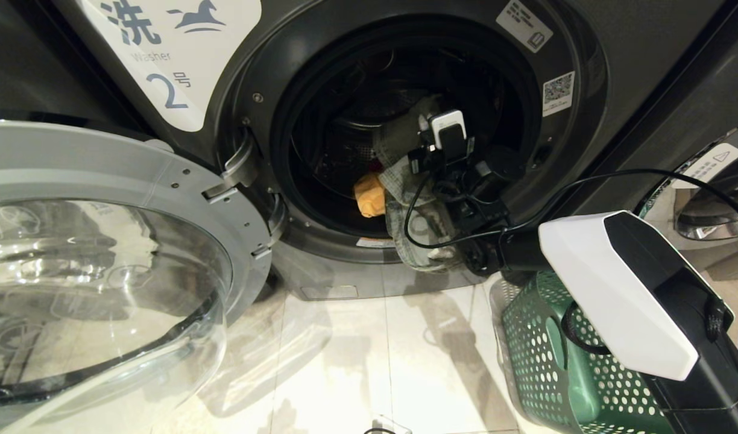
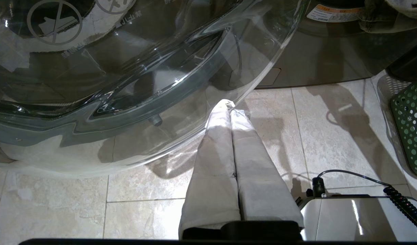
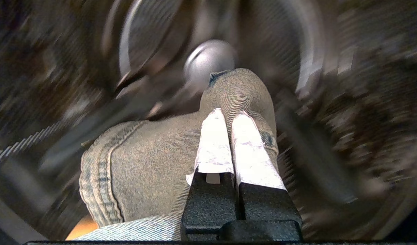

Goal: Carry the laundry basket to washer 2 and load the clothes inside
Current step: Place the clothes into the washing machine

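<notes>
Washer 2, dark grey with a white "2" label, stands open. My right arm reaches into the drum opening. My right gripper is shut on the grey garment, a denim-like cloth that trails out over the drum's lip. The yellow garment lies inside the drum beside it. The dark green laundry basket stands on the floor under my right arm, its inside hidden. My left gripper hangs shut and empty low over the tiles, by the door's edge.
The washer's chrome-rimmed glass door is swung wide open to the left and fills that side. Another washer's chrome door shows at the right edge. Pale tiled floor lies between door and basket. A black cable loops from my right wrist.
</notes>
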Motion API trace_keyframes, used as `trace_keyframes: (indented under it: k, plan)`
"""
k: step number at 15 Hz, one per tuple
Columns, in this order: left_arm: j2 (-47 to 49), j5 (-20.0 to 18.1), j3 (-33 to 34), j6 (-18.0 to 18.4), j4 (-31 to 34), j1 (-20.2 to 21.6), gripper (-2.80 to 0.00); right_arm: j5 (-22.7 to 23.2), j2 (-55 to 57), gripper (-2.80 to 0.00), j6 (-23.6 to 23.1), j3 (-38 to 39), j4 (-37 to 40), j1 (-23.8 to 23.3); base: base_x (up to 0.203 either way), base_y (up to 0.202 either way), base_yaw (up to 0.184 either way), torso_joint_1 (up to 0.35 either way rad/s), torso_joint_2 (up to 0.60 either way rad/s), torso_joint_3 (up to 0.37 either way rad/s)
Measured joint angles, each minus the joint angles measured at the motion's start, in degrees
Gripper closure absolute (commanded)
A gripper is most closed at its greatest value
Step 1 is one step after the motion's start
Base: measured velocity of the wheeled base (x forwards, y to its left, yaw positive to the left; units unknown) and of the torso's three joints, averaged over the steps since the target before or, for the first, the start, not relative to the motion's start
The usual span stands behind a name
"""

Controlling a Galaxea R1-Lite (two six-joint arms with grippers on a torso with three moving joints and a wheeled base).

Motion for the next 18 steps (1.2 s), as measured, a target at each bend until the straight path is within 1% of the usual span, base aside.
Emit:
trace_keyframes:
  k: [1, 2, 6, 14, 18]
  plan:
    - [0.0, 0.0, 0.0, 0.0, 0.0, 0.0, 0.00, -0.1, 0.1, 0.00, 0.0, 0.0, -2.8, -0.1, 0.000, 0.000, 0.000, 0.000, 0.00, 0.000]
    - [0.0, 0.0, 0.0, 0.0, 0.0, 0.0, 0.00, -0.2, 0.2, 0.00, 0.0, 0.0, -3.9, -0.1, 0.000, 0.000, 0.000, 0.000, 0.00, 0.000]
    - [0.0, 0.0, 0.0, 0.0, 0.0, 0.0, 0.00, -1.1, -0.5, 0.00, 1.0, 0.0, -1.0, -0.5, 0.000, 0.000, 0.000, 0.000, 0.00, 0.000]
    - [0.0, 0.0, 0.0, 0.0, 0.0, 0.0, 0.00, -1.2, -4.2, 0.00, 4.5, -0.2, -1.9, -1.0, 0.000, 0.000, 0.000, 0.000, 0.00, 0.000]
    - [0.0, 0.0, 0.0, 0.0, 0.0, 0.0, 0.00, -1.2, -5.8, 0.00, 7.2, -0.1, -1.4, 0.0, 0.000, 0.000, 0.000, 0.000, 0.00, 0.000]
